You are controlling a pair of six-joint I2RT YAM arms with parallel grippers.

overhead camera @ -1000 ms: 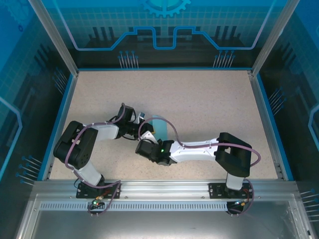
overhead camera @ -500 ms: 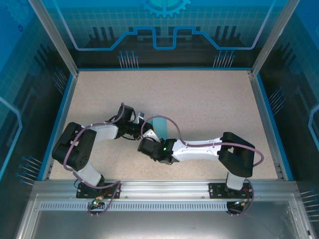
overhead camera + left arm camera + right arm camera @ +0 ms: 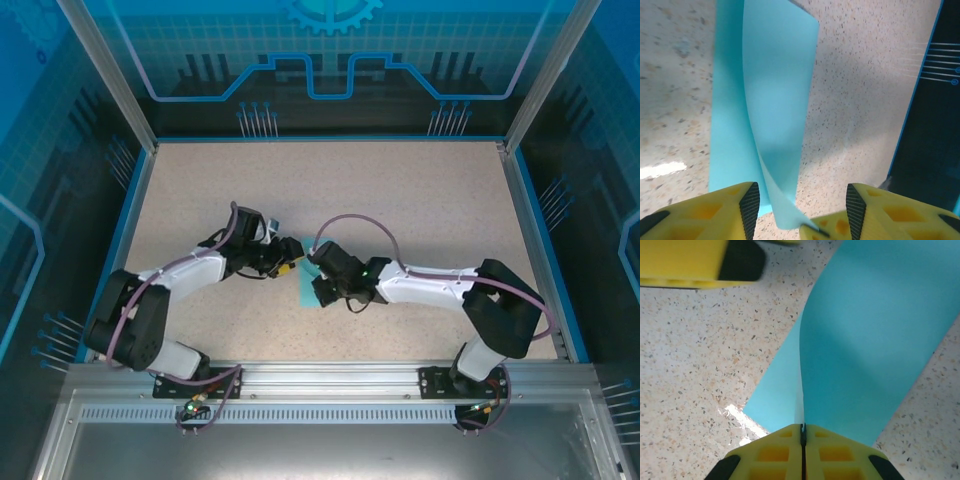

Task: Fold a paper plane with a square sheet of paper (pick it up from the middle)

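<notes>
We see two arms bent inward, meeting low over the table (image 3: 420,200). The left pincer (image 3: 802,200) stands apart, the one square sheet of paper (image 3: 775,90) curling beyond its fingertips. The right pincer (image 3: 802,432) is clamped on the sheet's raised fold.

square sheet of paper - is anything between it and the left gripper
Nothing visible does. The square sheet of paper curls up off the table, its near edge outside the gap of the open left gripper. The right gripper is shut on the sheet's other side, clear of that gap.
</notes>
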